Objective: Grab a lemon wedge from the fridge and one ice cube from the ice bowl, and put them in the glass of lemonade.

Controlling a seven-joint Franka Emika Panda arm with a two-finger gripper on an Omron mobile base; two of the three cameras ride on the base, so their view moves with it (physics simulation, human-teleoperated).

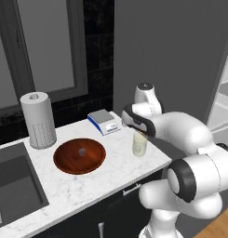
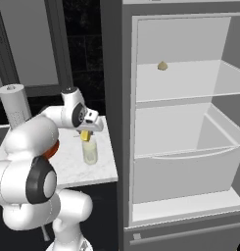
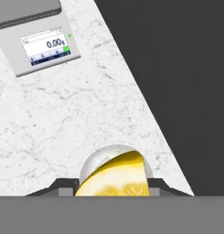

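Pinching the tiny bright yellow lemon wedge (image 3: 114, 178) above the small clear lemonade glass (image 1: 139, 144), apparently unreleased; ice cube (image 1: 81, 151) untouched in reddish-brown bowl (image 1: 79, 156).

On the counter (image 1: 110, 162) — ice bowl (image 1: 79, 155) between paper-towel cylinder (image 1: 38, 120) and glass of lemonade (image 1: 139, 143).

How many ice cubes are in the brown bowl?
1. A single tiny pale ice cube lies near the middle of the reddish-brown ice bowl on the counter, between the paper-towel roll and the glass of lemonade. The whole inside of the bowl shows, so none seems hidden.
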